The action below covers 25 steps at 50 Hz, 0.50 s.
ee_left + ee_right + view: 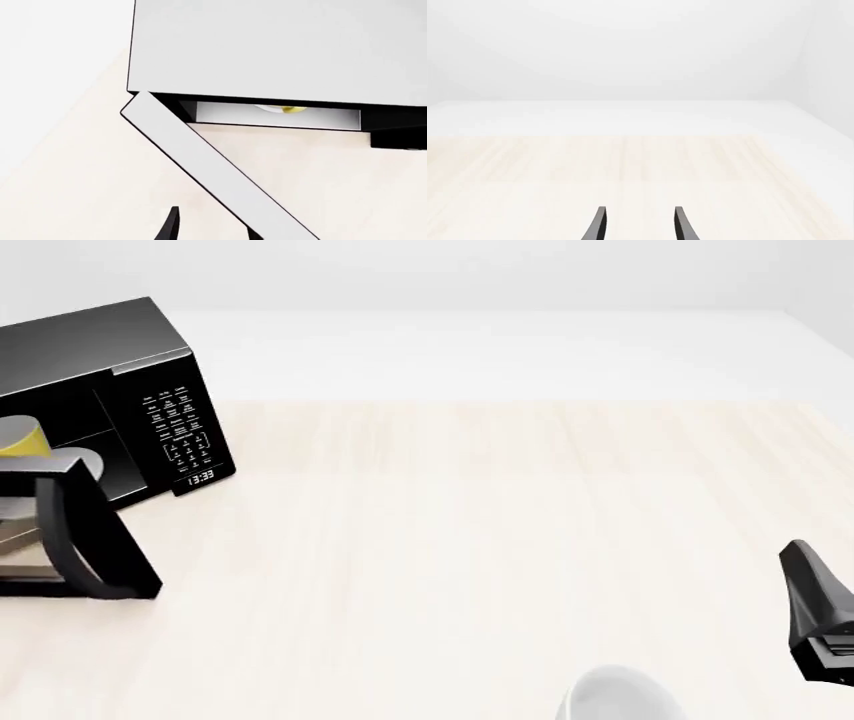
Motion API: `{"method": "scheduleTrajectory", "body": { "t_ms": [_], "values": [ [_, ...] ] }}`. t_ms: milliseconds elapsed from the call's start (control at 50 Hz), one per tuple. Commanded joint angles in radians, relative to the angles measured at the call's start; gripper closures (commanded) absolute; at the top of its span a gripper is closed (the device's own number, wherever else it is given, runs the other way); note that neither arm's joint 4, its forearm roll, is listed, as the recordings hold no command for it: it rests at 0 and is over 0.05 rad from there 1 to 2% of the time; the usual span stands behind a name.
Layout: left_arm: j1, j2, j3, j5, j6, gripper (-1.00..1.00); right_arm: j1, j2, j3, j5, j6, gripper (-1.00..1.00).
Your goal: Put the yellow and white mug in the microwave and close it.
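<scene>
The black microwave [147, 390] stands at the table's far left, with its button panel [180, 435] facing the arms. Its door [94, 540] is swung partly open. The yellow and white mug [20, 437] sits inside the cavity on the white plate. In the left wrist view the mug [291, 109] shows through the gap behind the door [213, 165]. My left gripper [210, 232] is open and empty, just outside the door's free end. One of its fingers is hidden behind the door. My right gripper [639, 227] is open and empty, low at the right edge in the front view [801, 565].
A plain white round cup [617, 700] stands at the table's front edge, left of the right gripper. Light wooden tabletop [481, 520] stretches between the microwave and the right arm. The microwave's top [280, 45] fills the upper left wrist view.
</scene>
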Motion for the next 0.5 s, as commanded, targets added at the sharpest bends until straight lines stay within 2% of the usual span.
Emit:
{"method": "scheduleTrajectory", "body": {
  "t_ms": [20, 500],
  "values": [
    [-0.018, -0.015, -0.068, 0.038, -0.048, -1.0, -0.001, 0.001, 0.0, 0.0, 0.001, -1.0],
    [-0.038, 0.036, -0.122, 0.008, -0.073, -1.0, -0.001, 0.001, 0.0, -0.001, 0.001, -1.0]
  ]
}}
